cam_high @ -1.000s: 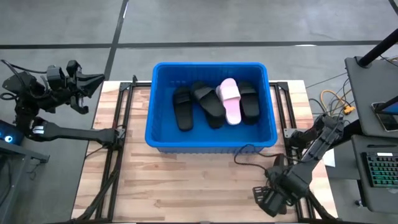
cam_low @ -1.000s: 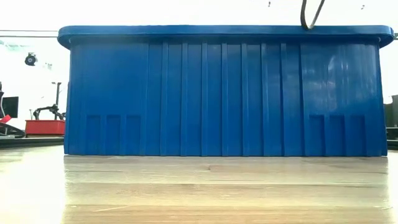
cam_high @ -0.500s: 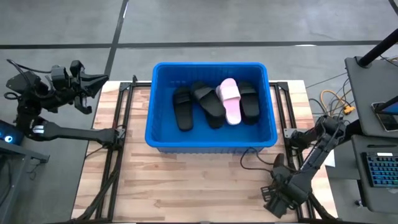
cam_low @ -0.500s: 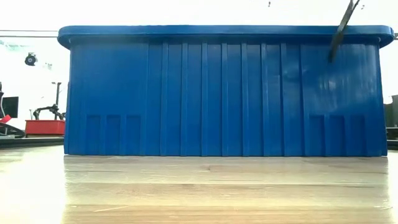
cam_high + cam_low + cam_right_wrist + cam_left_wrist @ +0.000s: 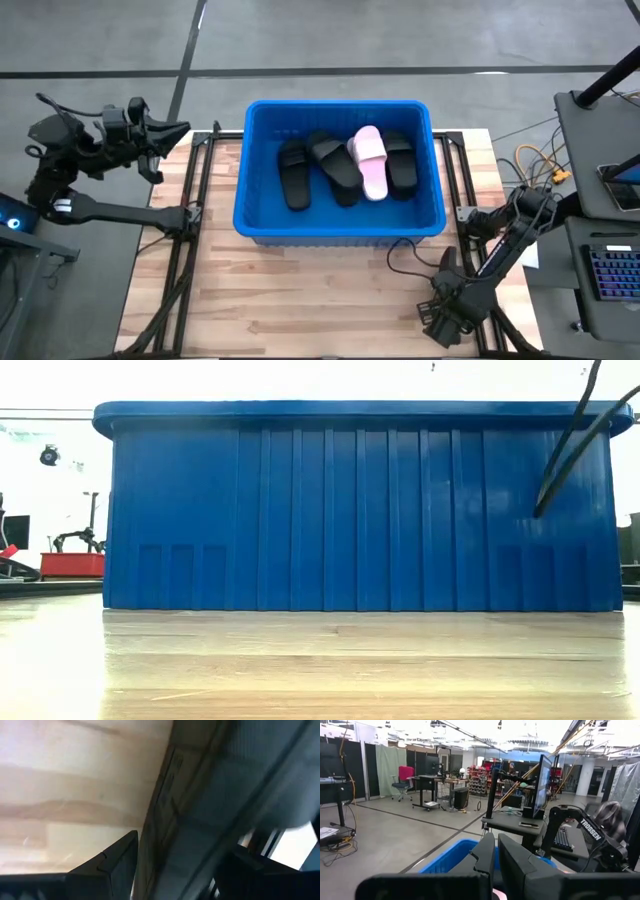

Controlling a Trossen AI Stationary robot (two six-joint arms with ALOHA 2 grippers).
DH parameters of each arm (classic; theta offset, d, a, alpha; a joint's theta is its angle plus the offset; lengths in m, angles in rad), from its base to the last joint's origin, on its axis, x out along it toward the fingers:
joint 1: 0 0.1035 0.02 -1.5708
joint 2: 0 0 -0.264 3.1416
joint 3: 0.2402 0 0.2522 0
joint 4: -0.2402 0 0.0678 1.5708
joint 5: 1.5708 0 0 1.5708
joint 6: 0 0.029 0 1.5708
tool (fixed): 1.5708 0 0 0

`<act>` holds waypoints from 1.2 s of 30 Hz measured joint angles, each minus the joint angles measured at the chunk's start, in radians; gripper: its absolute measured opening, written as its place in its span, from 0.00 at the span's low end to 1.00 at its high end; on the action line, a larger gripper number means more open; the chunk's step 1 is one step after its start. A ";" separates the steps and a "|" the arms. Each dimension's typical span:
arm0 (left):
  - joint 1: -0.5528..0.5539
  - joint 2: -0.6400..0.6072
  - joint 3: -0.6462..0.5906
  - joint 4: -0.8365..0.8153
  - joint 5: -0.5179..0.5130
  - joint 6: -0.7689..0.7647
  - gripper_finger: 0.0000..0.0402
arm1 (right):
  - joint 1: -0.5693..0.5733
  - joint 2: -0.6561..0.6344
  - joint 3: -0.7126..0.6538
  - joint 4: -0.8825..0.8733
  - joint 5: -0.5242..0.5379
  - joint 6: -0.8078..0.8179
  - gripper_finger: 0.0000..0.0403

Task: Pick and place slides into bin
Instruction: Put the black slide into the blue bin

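Right tool (image 5: 438, 322), open and empty, has dropped back to the tabletop's (image 5: 300, 290) near edge while left tool (image 5: 168, 130), shut and empty, drifted closer to the bright blue ribbed plastic bin (image 5: 262, 222); rubber slides (image 5: 345, 165) lie in it, not yet finished.

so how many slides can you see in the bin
4. In the bin: black slide at left, black slide beside it, pink slide, black slide at right. More may lie hidden underneath.
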 joint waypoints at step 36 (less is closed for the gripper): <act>0.000 0.090 0.000 0.167 0.144 -0.078 0.02 | -0.262 -0.029 0.754 0.104 0.904 -1.477 0.18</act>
